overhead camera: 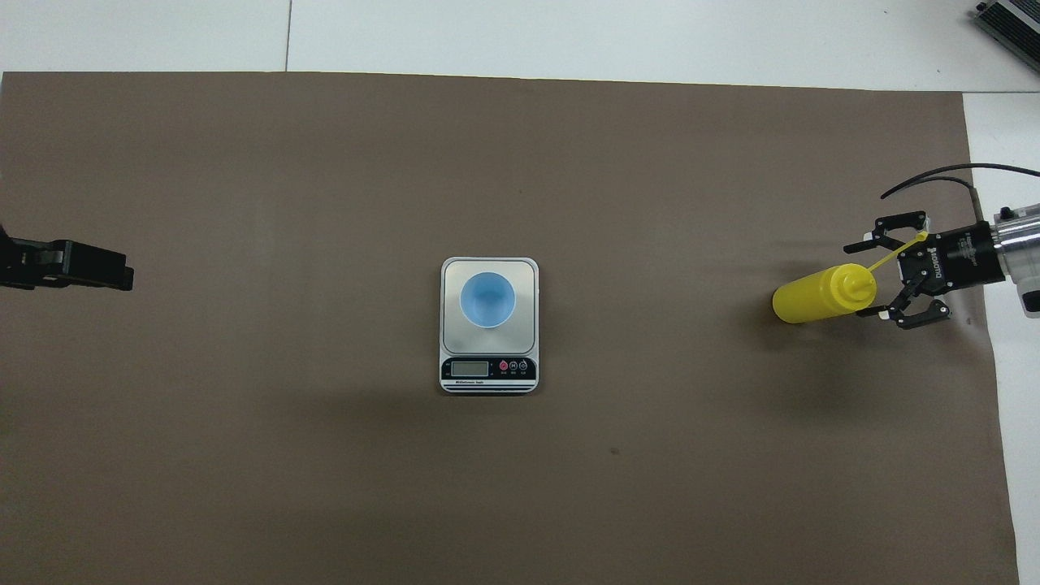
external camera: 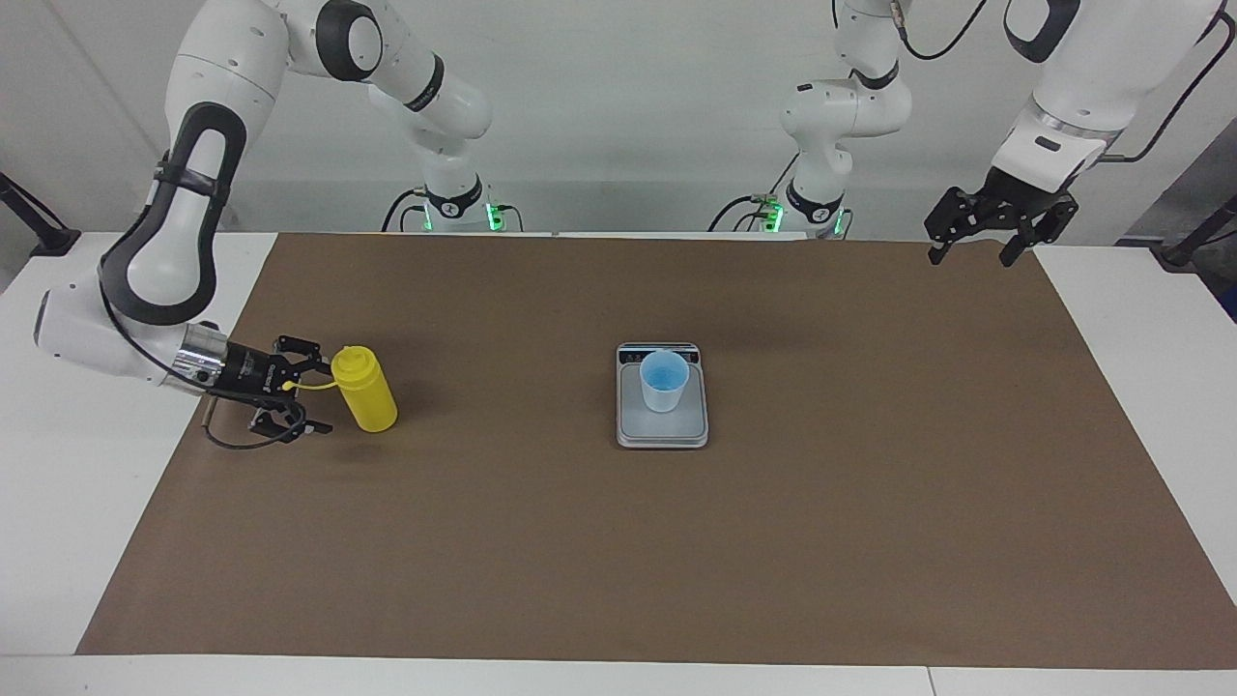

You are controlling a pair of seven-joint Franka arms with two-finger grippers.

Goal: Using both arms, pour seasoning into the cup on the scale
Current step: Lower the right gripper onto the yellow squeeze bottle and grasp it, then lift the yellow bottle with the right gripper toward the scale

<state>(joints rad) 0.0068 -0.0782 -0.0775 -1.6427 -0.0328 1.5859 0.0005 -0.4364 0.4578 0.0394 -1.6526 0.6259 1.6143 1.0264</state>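
Toward the right arm's end of the table [external camera: 58, 541], on the brown mat [external camera: 618, 541], the seasoning [external camera: 365, 391] stands upright, a yellow squeeze bottle with its thin cap strap [external camera: 311, 384] reaching out toward the right hand [external camera: 307, 391]. In my judgement the bottle is light and soft-walled: a hard pinch would buckle it or push contents out early, and its smooth plastic could slip, so the sound place to take hold is the cylindrical body at mid-height, below the ribbed nozzle and clear of the strap. The right hand lies low and level just beside the bottle, fingers spread wide and pointed at it, with nothing held; the strap runs into the gap between the fingers, and I cannot tell whether it touches them. No contact with the bottle body is evident. Well apart, at mid-table, the cup [external camera: 664, 380] sits upright on the scale [external camera: 662, 434], light blue, its contents not readable. The left hand [external camera: 974, 246] waits raised over the mat's edge at its own end, fingers wide and empty.
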